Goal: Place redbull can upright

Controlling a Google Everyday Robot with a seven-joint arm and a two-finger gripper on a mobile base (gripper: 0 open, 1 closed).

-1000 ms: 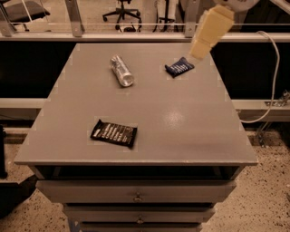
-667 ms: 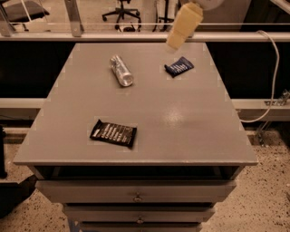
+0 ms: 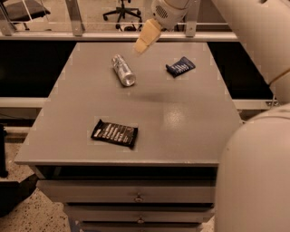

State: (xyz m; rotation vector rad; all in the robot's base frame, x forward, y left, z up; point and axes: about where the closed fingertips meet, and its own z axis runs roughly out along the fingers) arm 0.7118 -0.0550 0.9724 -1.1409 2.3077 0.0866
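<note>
While the redbull can (image 3: 123,70) lies on its side, it is found on the far left part of the grey tabletop (image 3: 181,127), resting on the surface and not upright. Its long axis is set at a slant, with one end turned towards the far edge and the other towards the near right; the nearer end appears to be the shiny top, though this is hard to make out from the view.

The pincer (image 3: 144,40) is seen in the air above the far edge of the tabletop, beyond the can and a little to its right. It is pale tan and is tilted down and to the left from a rounded white wrist. It is kept apart from the can, with no contact between them. Whether the pincer is released or clenched cannot be told from this angle.

The white arm (image 3: 253,36) is seen running from the wrist across the upper right corner, and a large pale part of the robot's body (image 3: 253,181) fills the lower right.

A small blue snack wrapper (image 3: 180,67) is laid flat on the far right part of the tabletop, well apart from the can. A flat dark wrapper (image 3: 114,133) with pale lettering is laid near the front edge, towards the left, also well apart from the can.

Drawers (image 3: 136,192) with small handles are seen below the tabletop. An office chair (image 3: 122,11) is seen on the floor behind.
</note>
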